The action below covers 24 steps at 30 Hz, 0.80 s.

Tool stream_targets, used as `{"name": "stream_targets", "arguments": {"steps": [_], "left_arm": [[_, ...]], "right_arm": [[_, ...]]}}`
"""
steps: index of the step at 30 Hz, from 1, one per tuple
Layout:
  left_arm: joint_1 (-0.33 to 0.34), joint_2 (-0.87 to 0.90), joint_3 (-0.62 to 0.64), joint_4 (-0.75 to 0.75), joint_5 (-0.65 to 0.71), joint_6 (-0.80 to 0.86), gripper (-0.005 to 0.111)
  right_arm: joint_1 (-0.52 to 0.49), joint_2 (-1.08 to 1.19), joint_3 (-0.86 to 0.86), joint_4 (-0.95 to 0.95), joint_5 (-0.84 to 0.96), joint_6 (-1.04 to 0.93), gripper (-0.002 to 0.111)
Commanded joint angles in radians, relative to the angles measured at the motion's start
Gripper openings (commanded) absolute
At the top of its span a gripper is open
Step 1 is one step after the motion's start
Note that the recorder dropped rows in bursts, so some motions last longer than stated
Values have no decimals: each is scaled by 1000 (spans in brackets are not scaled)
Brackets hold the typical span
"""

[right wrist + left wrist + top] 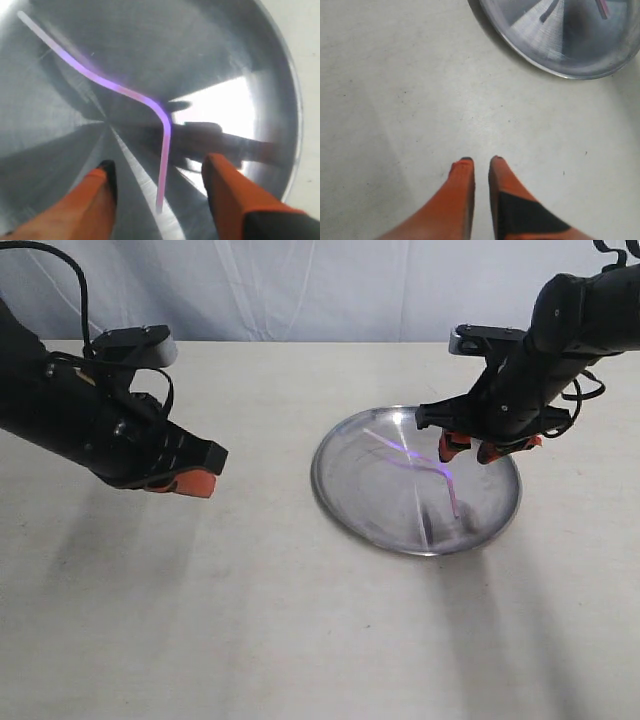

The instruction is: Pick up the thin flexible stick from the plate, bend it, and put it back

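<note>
Pale beige table (250, 640) fills the scene beneath a white cloth backdrop (300, 280); the plate (318, 480) sits right of the middle, and the thin flexible stick (408, 451) appears to lie on its metal, well inside the rim, with a clear kink about two thirds of the way along it. The right gripper (470, 452) hangs just above the plate with its jaws spread wide and holding nothing; in the right wrist view the shorter leg of the stick runs between the two orange fingertips (107, 172) and seems to touch neither. The left gripper (190, 483) hovers over bare table well left of the plate; its fingers are drawn almost together, a thin slit between them, with nothing gripped.

With the stick bent and on the plate, the task looks all but finished; what seems left is a clean retreat. The right arm would do best to rise straight up with the jaws wide; a sideways drift could catch the free end and drag the light stick across the slick metal or over the shallow rim.
</note>
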Motion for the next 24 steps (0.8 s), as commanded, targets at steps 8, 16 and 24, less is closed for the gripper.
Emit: {"name": "stream_targets", "arguments": {"steps": [8,16,24], "left_arm": [[-5,-107,1,7,-137,18,2],[-5,-446,79,-6,-332,40,0],[-5,-655,166,-8,-289,28,0]], "right_arm": [[1,-347,28,-42,85,-22,0],[70,-791,223,-34,26,-49,0],[90,-1145,379,-6,51,-51,0]]}}
